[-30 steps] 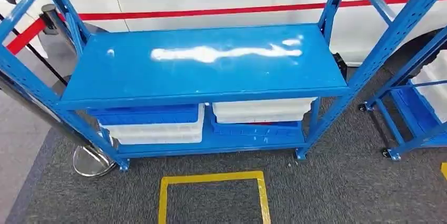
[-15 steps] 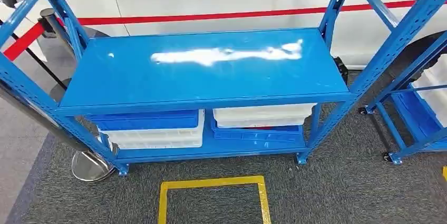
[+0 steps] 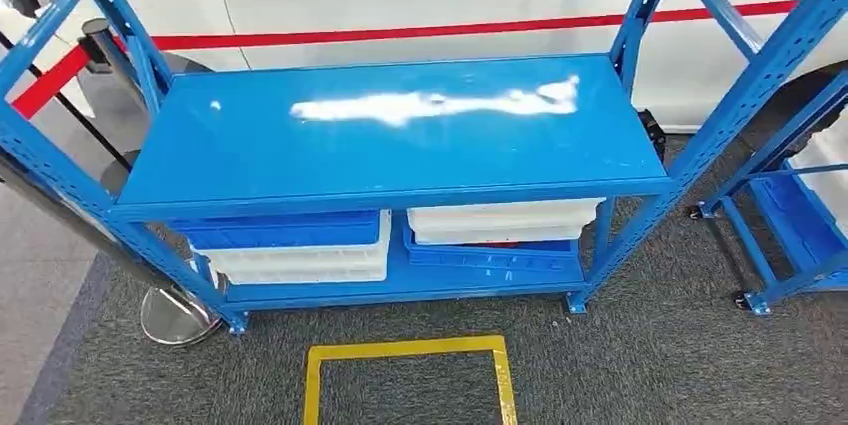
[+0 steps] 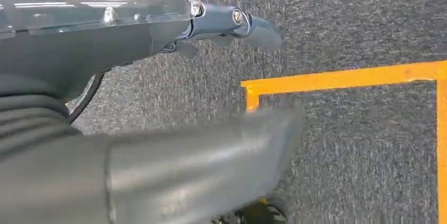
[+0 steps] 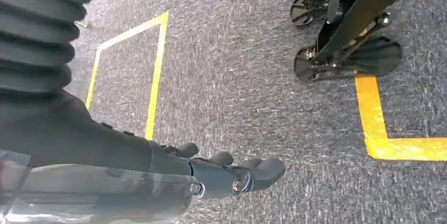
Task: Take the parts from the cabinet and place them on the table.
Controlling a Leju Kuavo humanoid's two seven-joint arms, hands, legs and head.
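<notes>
Two hands: we have both hanging low over the grey carpet, which we read as arms parked while we stand before the rack.
Left hand (image 4: 158, 145): fingers (image 4: 248, 23) stretched out straight and apart, nothing in them.
Right hand (image 5: 174, 174): fingers (image 5: 258, 171) loosely extended, spread, holding nothing.
Cabinet: the blue steel shelving rack (image 3: 390, 135) stands squarely ahead of us, its glossy upper shelf bare but for a glare patch.
Parts: we cannot see any loose parts; we judge they sit in the trays on the lower shelf, hidden under the upper shelf's front edge.
Left stack: a blue plastic tray (image 3: 280, 228) rests on a white plastic tray (image 3: 300, 260), at the lower shelf's left end.
Right stack: a white plastic tray (image 3: 500, 220) lies on a blue plastic tray (image 3: 490, 255), toward the right end, just beside the left stack.
Floor mark: a yellow taped square (image 3: 410, 350) lies just before the rack's front edge, likely our standing spot.
Stage: we judge the task at its start, nothing taken yet.
Next: crouching and reaching under the upper shelf looks necessary.
</notes>
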